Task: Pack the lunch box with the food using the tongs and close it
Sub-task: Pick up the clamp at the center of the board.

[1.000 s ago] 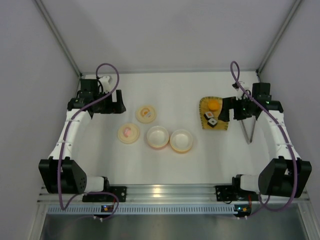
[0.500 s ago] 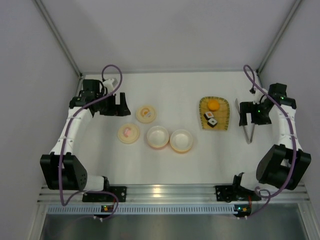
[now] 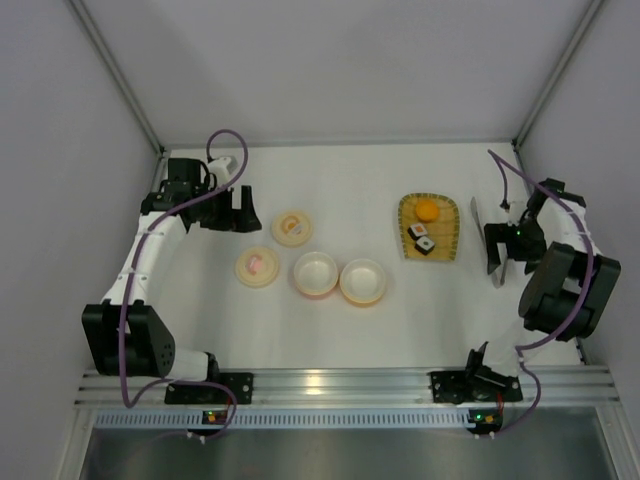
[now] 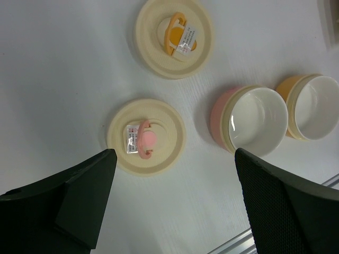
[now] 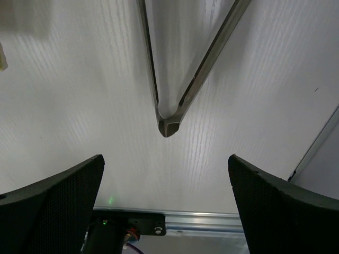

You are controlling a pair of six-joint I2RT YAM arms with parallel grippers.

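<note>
the right gripper [image 5: 165,159] has swung from the yellow woven tray [image 3: 448,236] to above the slim silver metal tongs [image 5: 168,126] — jaws wide, empty, poised to grasp them.

Item one: tongs [image 5: 168,126], silver-grey metal, lying flat on the white bench [image 5: 79,106], the two arms running in from the top edge and meeting in a narrow V whose joined tip points toward me. Item two: my end effector [image 5: 165,159], its black textured fingers [image 5: 53,206] spread wide at the lower corners, the tip of the V just ahead of the gap between them and touching neither. Item three: an aluminium rail [image 5: 175,222] along the bottom edge, with a small green light.
</note>
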